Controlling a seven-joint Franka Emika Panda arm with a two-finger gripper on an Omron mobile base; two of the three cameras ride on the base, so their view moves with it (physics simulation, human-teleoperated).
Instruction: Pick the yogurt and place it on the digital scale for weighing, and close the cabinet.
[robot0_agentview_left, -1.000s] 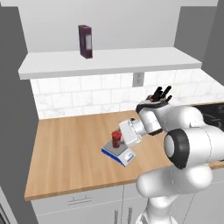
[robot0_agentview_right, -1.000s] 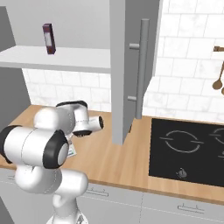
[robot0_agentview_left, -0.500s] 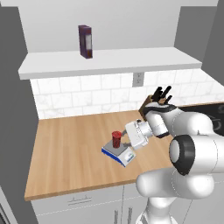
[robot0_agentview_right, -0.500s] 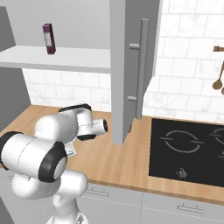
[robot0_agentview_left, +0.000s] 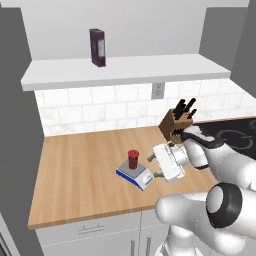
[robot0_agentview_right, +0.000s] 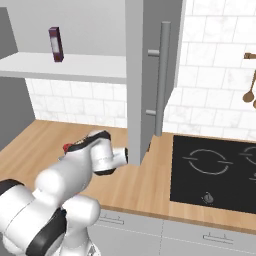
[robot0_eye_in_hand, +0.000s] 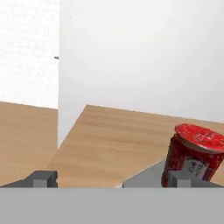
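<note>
On the wooden desk (robot0_agentview_left: 80, 170), near its front edge, the digital scale (robot0_agentview_left: 134, 176) lies flat with the yogurt (robot0_agentview_left: 133, 159) standing upright on its grey top plate. The arm reaches low across the desk from the right, its forearm roughly level and the white hand turned sideways so that the claw (robot0_agentview_left: 153, 166) points at the scale from just beside it — apart from the cup, not touching it. From the hand camera the two dark fingertips (robot0_eye_in_hand: 43, 178) stand wide apart with desk and part of the scale's grey plate between them, and the yogurt (robot0_eye_in_hand: 195, 154) sits off to the right, level with the right tip; the claw is spread and grips nothing. Above the desk, the cabinet (robot0_agentview_right: 150, 80) has its door swung out edge-on — its long bar handle (robot0_agentview_right: 161, 80) faces the right base camera. A dark purple carton (robot0_agentview_left: 97, 47) stands on the white shelf (robot0_agentview_left: 150, 67), and a knife block (robot0_agentview_left: 177, 121) sits behind the arm.
</note>
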